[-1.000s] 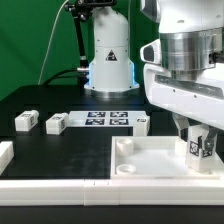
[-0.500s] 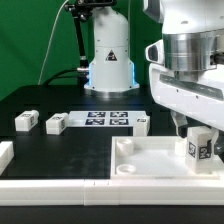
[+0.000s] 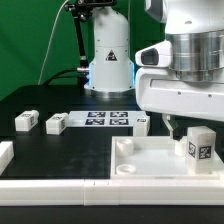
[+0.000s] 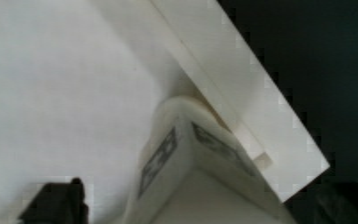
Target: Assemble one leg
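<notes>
Leg (image 3: 200, 147) stands upright on the right part of the big white tray (image 3: 140, 166), with its tag facing the near side. Gripper (image 3: 174, 126) has its fingers on either side of the leg, and I see no contact. The jaws are wide apart. Spare blocks (image 3: 56, 124) lie to the left, beside the marker board (image 3: 108, 120).

Looks like a robotics lab, set up as a test cell. Shows a green backdrop (image 3: 25, 40) behind a black tabletop (image 3: 60, 150). Has a white arm (image 3: 110, 55) mounted at the far edge, a marker board (image 3: 108, 119) lying flat before it, and a printed square tag on a white leg (image 3: 200, 146).
</notes>
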Robot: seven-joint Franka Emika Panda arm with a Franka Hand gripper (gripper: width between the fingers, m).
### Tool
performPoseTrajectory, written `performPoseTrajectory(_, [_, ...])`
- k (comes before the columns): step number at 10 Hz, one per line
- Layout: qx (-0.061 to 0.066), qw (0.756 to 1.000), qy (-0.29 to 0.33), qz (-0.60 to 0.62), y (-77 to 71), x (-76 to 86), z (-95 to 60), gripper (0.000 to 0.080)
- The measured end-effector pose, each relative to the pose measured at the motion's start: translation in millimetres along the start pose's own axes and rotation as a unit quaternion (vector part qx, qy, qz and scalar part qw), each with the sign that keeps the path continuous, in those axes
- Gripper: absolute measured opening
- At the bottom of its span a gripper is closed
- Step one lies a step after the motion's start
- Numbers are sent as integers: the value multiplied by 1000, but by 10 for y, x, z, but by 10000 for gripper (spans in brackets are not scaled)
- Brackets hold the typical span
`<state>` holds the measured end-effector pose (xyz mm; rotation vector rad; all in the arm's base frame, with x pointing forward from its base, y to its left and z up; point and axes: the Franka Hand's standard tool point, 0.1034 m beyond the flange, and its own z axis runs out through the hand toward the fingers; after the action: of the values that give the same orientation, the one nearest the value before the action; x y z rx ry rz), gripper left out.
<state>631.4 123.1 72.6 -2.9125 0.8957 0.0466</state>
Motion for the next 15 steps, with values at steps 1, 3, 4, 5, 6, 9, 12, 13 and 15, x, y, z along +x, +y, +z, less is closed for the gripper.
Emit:
performPoseTrajectory(1, [0, 999, 0, -43, -14, -13, 2, 649])
performPoseTrajectory(3, [-8, 988, 4, -153, -19, -21, 4, 649])
performPoseTrajectory(4, [-17, 978, 8, -207, -14, -18, 4, 649])
performPoseTrajectory(5, [-27, 964, 12, -264, -1, -5, 5, 649])
performPoseTrajectory(6, [-34, 944, 13, -328, 21, 18, 6, 649])
performPoseTrajectory(9, [-33, 934, 9, -355, 73, 61, 5, 622])
performPoseTrajectory(12, [-33, 934, 9, -355, 75, 63, 5, 338])
performPoseTrajectory(13, [-33, 934, 9, -355, 75, 63, 6, 289])
performPoseTrajectory(15, [-33, 936, 9, -350, 75, 62, 7, 289])
